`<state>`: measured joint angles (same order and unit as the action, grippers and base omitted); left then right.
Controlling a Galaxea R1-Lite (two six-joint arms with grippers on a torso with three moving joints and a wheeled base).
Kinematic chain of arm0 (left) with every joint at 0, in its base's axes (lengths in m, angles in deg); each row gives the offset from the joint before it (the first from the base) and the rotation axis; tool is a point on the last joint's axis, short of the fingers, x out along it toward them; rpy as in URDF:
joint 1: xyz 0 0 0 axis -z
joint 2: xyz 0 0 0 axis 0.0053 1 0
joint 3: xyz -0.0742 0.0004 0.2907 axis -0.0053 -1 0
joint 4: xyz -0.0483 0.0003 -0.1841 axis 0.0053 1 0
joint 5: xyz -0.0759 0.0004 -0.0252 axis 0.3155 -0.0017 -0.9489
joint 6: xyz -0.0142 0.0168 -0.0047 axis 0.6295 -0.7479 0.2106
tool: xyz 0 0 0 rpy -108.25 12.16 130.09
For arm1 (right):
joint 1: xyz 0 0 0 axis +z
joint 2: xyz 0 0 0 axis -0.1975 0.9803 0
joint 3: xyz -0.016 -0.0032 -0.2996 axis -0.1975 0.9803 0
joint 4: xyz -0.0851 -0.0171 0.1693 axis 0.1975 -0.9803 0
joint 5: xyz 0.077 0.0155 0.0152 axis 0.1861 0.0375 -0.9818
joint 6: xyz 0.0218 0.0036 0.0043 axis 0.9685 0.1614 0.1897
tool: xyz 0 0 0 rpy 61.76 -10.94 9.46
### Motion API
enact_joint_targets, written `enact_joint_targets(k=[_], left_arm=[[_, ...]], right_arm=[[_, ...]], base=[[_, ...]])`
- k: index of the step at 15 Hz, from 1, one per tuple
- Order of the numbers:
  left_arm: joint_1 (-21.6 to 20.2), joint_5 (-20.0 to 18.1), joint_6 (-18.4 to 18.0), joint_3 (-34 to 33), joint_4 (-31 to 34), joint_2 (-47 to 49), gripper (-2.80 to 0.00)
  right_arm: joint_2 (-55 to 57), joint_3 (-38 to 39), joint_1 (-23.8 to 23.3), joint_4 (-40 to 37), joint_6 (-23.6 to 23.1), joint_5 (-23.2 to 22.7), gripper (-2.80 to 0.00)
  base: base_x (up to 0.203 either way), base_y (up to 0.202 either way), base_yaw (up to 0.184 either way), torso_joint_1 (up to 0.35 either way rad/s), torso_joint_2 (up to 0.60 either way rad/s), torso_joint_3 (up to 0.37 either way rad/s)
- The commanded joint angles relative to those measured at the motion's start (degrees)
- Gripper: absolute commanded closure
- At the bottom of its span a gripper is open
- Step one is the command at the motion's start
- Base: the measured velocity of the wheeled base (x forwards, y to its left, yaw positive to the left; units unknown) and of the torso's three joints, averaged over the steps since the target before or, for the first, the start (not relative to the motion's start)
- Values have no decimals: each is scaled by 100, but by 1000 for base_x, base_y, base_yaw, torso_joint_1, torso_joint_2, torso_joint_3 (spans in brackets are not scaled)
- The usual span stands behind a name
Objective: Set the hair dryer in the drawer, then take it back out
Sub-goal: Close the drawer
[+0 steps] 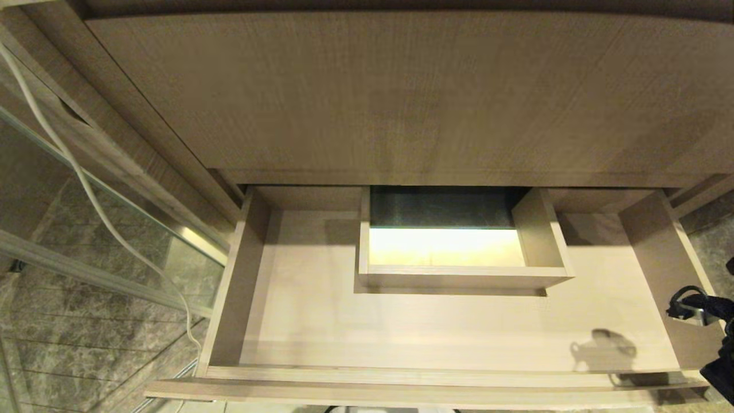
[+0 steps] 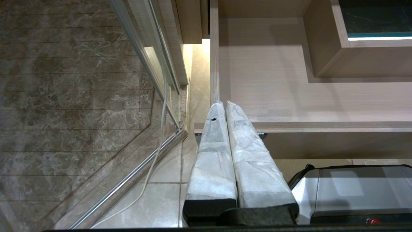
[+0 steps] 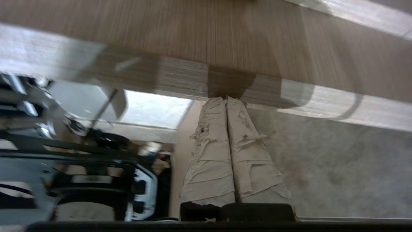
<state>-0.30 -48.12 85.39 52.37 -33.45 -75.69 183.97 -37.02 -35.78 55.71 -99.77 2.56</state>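
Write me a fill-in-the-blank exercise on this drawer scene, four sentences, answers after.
1. The drawer stands pulled ____.
2. The hair dryer is ____ in all three views.
3. The right gripper, near the drawer's front edge, has its fingers ____.
4. The white cable runs down the floor on the robot's ____ side.

Missing words: open; absent; shut; left

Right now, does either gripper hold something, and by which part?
Nothing is held. The left gripper and the right gripper are both shut with nothing between their fingers.
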Motion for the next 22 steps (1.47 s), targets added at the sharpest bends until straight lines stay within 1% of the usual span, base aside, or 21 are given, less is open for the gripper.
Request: enact_joint_targets(k=[1,3,4,7,9,11,13,14,15,16,17,18,19,20,22], left_arm=[[0,0,0,-9,-1,0,0],[0,0,0,-9,-1,0,0],[0,0,0,-1,-1,0,0],[0,0,0,-9,-1,0,0],[0,0,0,0,-1,0,0],[0,0,0,0,-1,0,0],[0,0,0,-9,-1,0,0],[0,0,0,-9,-1,0,0],[0,0,0,-8,-1,0,0],[0,0,0,-7,-1,0,0],[0,0,0,-9,-1,0,0],[0,0,0,-9,-1,0,0],[0,0,0,-1,-1,0,0],[0,0,0,-3,-1,0,0],[0,0,0,-9,-1,0,0]], right_arm=[[127,23,-26,-34,-201,149,0],[121,67,-39,-26,-371,216,0],[118,119,-66,-4,-584,240,0],[100,155,-189,-21,-838,380,0],[145,278,-197,46,-839,368,0],[206,225,-206,85,-812,327,0],[303,216,-206,506,-785,310,0],[303,216,-206,506,-785,310,0],[327,193,-206,722,-758,170,0],[334,175,-206,1169,-711,-36,0],[304,164,-206,1400,-622,-153,0],[291,164,-206,1431,-590,-165,0],[203,162,-206,1665,-347,-237,0],[169,164,-205,1751,-262,-302,0],[-11,145,-180,2479,45,-780,0]], base=[[0,0,0,0,0,0],[0,0,0,0,0,0],[0,0,0,0,0,0],[0,0,0,0,0,0],[0,0,0,0,0,0],[0,0,0,0,0,0],[0,0,0,0,0,0],[0,0,0,0,0,0],[0,0,0,0,0,0],[0,0,0,0,0,0],[0,0,0,0,0,0],[0,0,0,0,0,0],[0,0,0,0,0,0],[0,0,0,0,0,0],[0,0,0,0,0,0]])
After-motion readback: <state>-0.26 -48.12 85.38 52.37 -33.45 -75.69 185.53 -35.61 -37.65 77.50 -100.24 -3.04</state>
